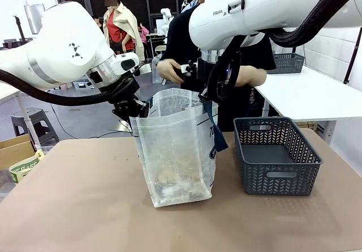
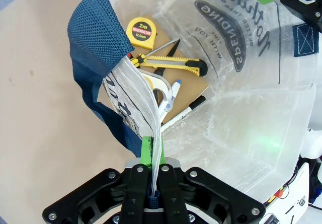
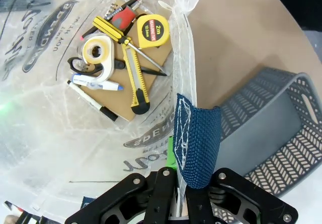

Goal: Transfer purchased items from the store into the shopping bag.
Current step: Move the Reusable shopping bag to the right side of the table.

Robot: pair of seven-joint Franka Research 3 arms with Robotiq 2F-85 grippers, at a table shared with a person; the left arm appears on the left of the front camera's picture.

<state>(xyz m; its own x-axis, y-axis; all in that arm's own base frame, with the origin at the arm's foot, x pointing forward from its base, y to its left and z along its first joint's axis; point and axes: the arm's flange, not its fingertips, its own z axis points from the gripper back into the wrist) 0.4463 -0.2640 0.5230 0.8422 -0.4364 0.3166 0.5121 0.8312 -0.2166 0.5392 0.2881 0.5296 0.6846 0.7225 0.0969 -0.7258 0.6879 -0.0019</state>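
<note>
Translucent white plastic, thin and crinkled, makes the tall bag. In the front view it stands upright on the brown table. The left gripper is clamped on its left rim and the right gripper on its right rim. The dark grey basket, rectangular with lattice walls, stands just beside the bag.

In the left wrist view the fingers are pressed together on the rim, beside the woven navy strap. The items lie below on the bag's floor: a yellow tape measure and a knife on flat brown card.

In the right wrist view the jaws grip the rim and the strap; the items lie deep inside, with a tape roll
</note>
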